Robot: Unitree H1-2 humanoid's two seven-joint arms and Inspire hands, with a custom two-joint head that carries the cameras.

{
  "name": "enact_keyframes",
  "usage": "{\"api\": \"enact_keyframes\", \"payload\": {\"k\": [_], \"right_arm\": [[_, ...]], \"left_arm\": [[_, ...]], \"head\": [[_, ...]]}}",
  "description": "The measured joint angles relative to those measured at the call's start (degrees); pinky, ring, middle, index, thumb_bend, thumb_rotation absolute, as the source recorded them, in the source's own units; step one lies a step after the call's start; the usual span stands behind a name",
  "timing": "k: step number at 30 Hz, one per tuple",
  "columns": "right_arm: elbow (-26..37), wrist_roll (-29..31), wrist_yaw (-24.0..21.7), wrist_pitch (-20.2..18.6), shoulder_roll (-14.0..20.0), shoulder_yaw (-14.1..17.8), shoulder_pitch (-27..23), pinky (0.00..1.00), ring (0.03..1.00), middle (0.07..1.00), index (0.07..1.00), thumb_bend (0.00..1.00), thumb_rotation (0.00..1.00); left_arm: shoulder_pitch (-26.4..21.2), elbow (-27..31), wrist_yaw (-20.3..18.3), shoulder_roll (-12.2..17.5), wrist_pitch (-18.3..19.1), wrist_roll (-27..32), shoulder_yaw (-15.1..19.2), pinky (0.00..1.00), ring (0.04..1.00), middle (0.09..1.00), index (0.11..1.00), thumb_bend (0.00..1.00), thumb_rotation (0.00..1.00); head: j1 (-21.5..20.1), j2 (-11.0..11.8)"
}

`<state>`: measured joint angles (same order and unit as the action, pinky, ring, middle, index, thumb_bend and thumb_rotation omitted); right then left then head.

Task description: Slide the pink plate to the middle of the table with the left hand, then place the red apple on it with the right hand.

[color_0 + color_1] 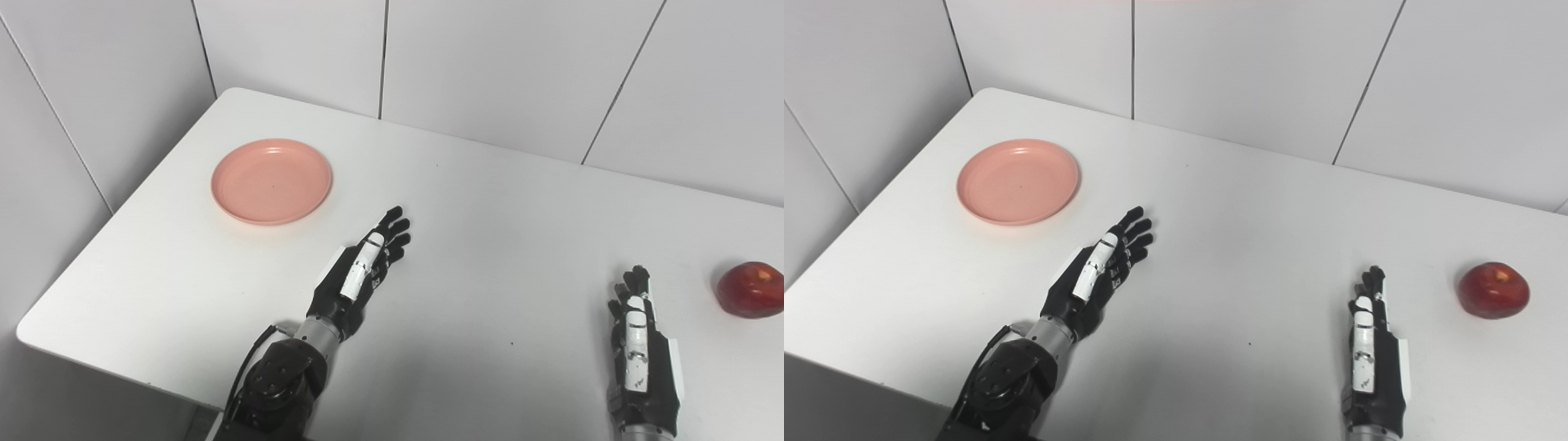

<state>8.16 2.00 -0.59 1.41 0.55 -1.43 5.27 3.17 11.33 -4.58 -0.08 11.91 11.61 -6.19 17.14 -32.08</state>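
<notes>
Plate (271, 180): far left of table (490, 245), empty | apple (1493, 290): right edge | left hand (361, 269): fingers extended, nothing held, near plate | right hand (1371, 349): fingers straight, nothing held, beside apple

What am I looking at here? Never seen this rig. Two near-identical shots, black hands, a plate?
It is a humanoid robot at a white table, seen through two cameras on its own head, set side by side. That is why the pictures nearly match: the left eye view and the right eye view show one scene from spots slightly apart.

Both arms come in from the bottom edge. The left hand and the right hand are black robotic hands with fingers and a thumb. Both are open and hold nothing.

Two things lie on the table: an empty pink plate at the far left, and a red apple at the right. Neither hand touches either one, so the job of sliding the plate to the middle and setting the apple on it looks not yet begun.
</notes>
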Motion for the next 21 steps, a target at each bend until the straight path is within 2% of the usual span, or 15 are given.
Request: {"api": "enact_keyframes", "payload": {"k": [8, 21], "right_arm": [[0.1, -0.4, -0.1, 0.0, 0.0, 0.0, 0.0, 1.00, 1.000, 1.000, 1.000, 0.16, 1.00], [0.1, -0.4, -0.1, 0.0, -0.1, -0.1, 0.0, 1.00, 1.000, 1.000, 1.000, 0.15, 1.00]], "left_arm": [[0.0, -0.1, -0.1, -0.2, -0.2, 0.0, -0.8, 0.96, 0.951, 0.956, 0.939, 0.36, 1.00], [-0.2, -0.3, -1.2, -0.1, -0.4, 0.3, -0.2, 0.96, 0.941, 0.946, 0.927, 0.36, 1.00]], "head": [[-0.4, 0.4], [-0.4, 0.7]]}}
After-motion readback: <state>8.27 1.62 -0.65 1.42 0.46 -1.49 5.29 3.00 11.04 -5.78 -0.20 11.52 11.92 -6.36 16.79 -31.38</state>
